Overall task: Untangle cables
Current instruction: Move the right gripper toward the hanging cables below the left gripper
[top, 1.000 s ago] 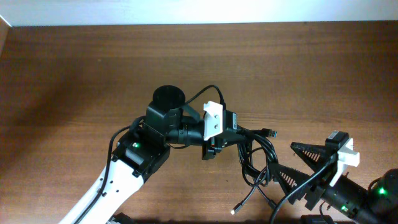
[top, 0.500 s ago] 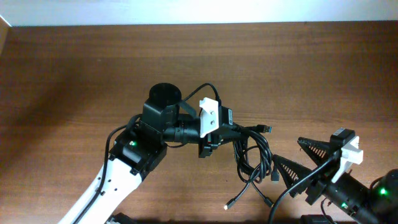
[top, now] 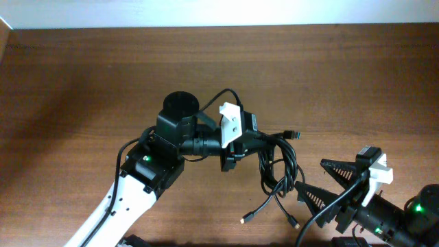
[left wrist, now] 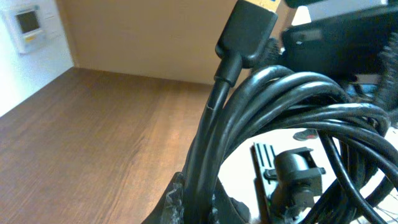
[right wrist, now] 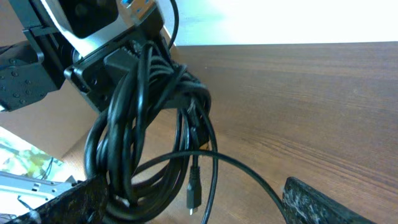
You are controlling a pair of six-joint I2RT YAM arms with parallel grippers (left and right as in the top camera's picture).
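Table: a brown wooden table (top: 82, 82) fills the overhead view, with a pale strip along the top edge.
Left arm: it comes in from the lower left of the overhead frame and reaches toward the middle, with a white block on its wrist.
Left gripper: the left gripper (top: 255, 140) sits just right of centre, its jaws clamped on the cables. In the left wrist view the strands run up out of its fingers (left wrist: 177, 199) at the bottom edge.
Cables: the cables (top: 278, 165) form a bunched black loop hanging from that grip, right of centre in the overhead view. In the right wrist view the loops (right wrist: 149, 124) dangle in the left half, lifted off the wood.
Plugs: one plug (top: 295, 134) sticks out to the right at the top of the bunch. Two loose ends (top: 245, 219) trail toward the bottom edge. The left wrist view shows a gold-tipped plug (left wrist: 249, 31) at the top.
Right arm: it enters from the lower right corner of the overhead frame.
Right gripper: the right gripper (top: 328, 184) has its jaws spread wide, closed on nothing, just right of the bunch.
Contact: one thin strand crosses between its fingers (right wrist: 323, 202) in the right wrist view; I cannot tell whether it touches them.
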